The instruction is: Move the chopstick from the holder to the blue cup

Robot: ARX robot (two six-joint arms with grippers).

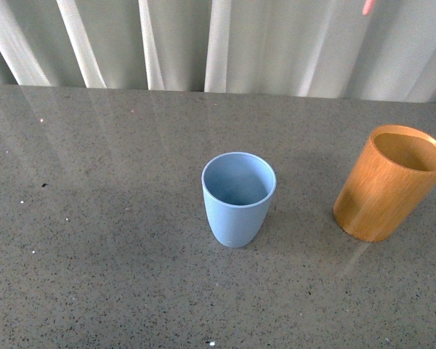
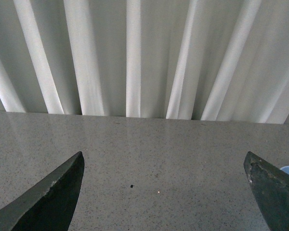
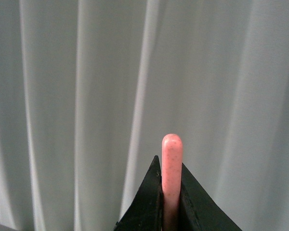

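The left tool and right tool — matte black wedges — taper to pointed tips.

Soft, diffuse daylight through pale curtain; scene backlit, moderately bright. Faint streaky glare of curtain folds on tabletop beyond left gripper; its fingers underexposed, near-black, edges slightly soft. Faint diffuse shadows beside blue cup and holder. Right wrist view: chopstick between right gripper fingers fairly sharp; curtain behind it flat, low-contrast, slightly blurred.

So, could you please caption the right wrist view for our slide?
Right gripper shut on the chopstick, its rounded pink tip seen against the pale curtain.
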